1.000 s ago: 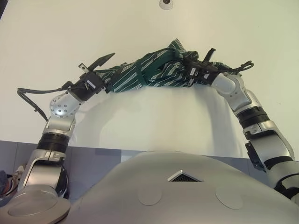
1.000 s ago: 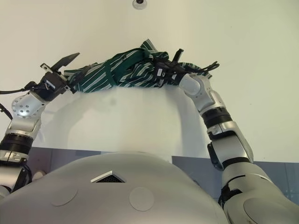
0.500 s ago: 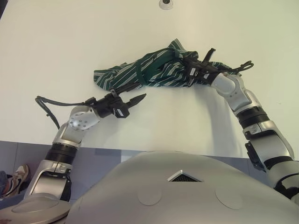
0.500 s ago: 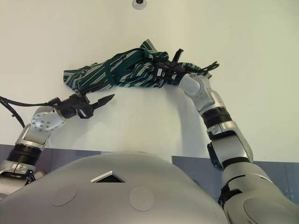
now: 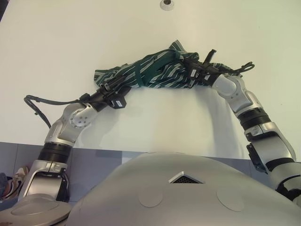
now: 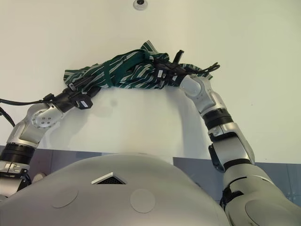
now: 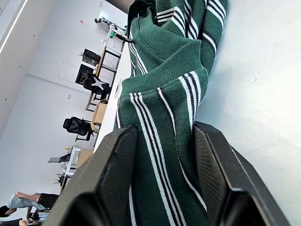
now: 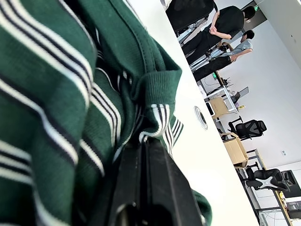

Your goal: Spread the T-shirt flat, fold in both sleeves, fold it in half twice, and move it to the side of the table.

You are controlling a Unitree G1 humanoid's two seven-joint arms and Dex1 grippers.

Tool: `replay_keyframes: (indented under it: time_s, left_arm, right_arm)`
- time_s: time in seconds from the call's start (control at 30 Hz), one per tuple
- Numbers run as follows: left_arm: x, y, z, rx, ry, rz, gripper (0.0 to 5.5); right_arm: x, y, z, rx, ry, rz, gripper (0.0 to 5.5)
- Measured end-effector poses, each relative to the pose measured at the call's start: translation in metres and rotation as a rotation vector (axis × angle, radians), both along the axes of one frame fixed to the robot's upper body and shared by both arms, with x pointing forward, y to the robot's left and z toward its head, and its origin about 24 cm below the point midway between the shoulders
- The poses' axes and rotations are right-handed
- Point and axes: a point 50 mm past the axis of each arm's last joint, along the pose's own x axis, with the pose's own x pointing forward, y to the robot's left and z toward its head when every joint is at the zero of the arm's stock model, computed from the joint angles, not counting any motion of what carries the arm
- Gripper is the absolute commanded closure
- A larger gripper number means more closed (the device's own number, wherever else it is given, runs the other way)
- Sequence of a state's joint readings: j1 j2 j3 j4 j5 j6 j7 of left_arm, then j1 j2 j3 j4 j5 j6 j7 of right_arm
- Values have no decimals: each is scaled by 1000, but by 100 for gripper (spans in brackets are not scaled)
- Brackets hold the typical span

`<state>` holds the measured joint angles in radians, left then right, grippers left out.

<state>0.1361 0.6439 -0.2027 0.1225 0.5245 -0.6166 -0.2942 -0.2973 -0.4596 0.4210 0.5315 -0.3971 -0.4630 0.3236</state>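
Left eye view: the bunched green white-striped T-shirt lies far-centre on the white table (not yet spread, I judge; every fold remains). The left gripper straddles its left end, fingers apart; the right gripper is clamped on its right end.

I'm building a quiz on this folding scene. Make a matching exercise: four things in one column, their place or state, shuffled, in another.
1 green white-striped T-shirt
2 left gripper
3 right gripper
4 round metal fitting

A shut on cloth
B bunched on the white table
C open, cloth between its fingers
D set in the table's far side

Pairs: 1-B, 2-C, 3-A, 4-D
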Motion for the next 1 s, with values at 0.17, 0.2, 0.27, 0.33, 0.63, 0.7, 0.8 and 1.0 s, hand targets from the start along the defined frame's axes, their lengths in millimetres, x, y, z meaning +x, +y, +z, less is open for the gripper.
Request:
replay_keyframes:
  time_s: [0.17,0.2,0.27,0.33,0.63,0.7,0.8,1.0]
  left_arm:
    - [3,1,4,-3,-32,-17,455]
    - [4,1,5,-3,-38,-21,468]
    - [5,2,5,-5,-48,-24,501]
    - [5,2,6,-9,-54,-25,529]
    - [5,2,10,-91,-54,-29,548]
    - [4,3,10,-136,-39,-19,548]
    - [9,4,15,-265,-36,31,548]
    - [27,17,62,-636,-136,108,548]
  right_arm:
    - [0,0,0,-1,0,-1,550]
    - [0,0,0,-1,0,-1,550]
    - [0,0,0,-1,0,-1,550]
    - [0,0,0,-1,0,-1,550]
    - [0,0,0,1,0,0,550]
    - [-1,-1,1,21,2,-4,550]
    - [-7,-2,5,109,26,-6,550]
    - [-29,-17,61,468,-49,107,550]
